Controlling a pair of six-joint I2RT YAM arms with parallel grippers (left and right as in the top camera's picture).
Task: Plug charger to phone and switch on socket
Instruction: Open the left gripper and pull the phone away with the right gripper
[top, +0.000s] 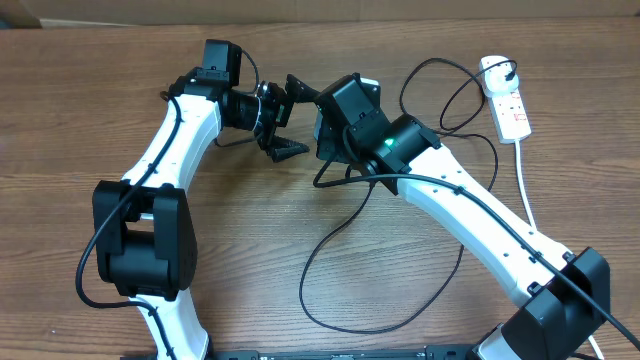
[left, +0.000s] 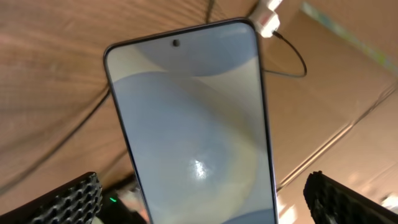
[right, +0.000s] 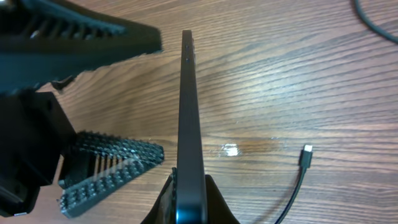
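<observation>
We judge the phone (right: 188, 112) is being readied for plugging: our right gripper (right: 189, 186) clamps it on edge, and our left gripper (left: 205, 199) gapes just short of it. Next we must fetch the charger tip (right: 306, 154), lying loose beside the right gripper.

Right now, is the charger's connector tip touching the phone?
Apart. The right wrist view shows the charger's connector tip lying on the table, with bare wood between it and the phone.
</observation>
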